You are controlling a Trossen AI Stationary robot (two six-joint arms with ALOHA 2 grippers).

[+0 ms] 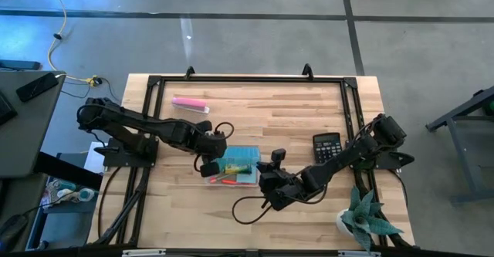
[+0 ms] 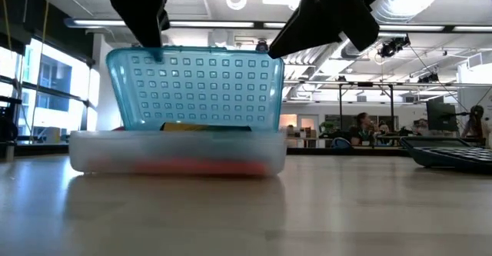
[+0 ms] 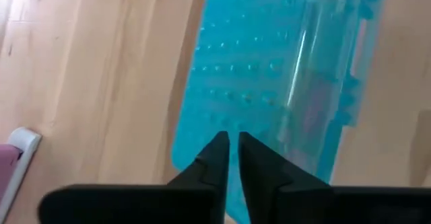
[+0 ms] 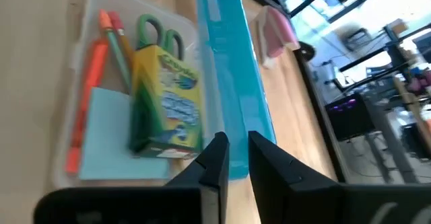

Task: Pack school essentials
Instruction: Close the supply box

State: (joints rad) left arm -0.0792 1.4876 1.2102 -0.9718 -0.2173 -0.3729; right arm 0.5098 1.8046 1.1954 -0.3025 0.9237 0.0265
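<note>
Box: clear plastic pencil case [image 1: 235, 172] is sitting mid-table with its blue lid [image 2: 196, 89] standing up on edge, and everything's lying in the tray already.
Contents: crayon box [image 4: 168, 103], green-handled scissors [image 4: 160, 35], orange-red pen [image 4: 86, 96] and light-blue note pad [image 4: 114, 130] are all lying flat inside.
Left gripper [image 3: 230, 158]: fingers are pinching nearly together right at the lid's edge; can't tell if they're actually biting on it.
Right gripper [image 4: 232, 158]: hovering at the lid's other end, fingers almost closed, pinching its rim as far as I can see.
Handling: lid's looking like thin, light, slick plastic that's hinging freely, so I'd be taking it by the top rim and pressing gently.
Around: calculator [image 1: 326, 146], pink case [image 1: 190, 103] and potted plant [image 1: 363, 218] are sitting well clear, nothing's blocking the lid.
</note>
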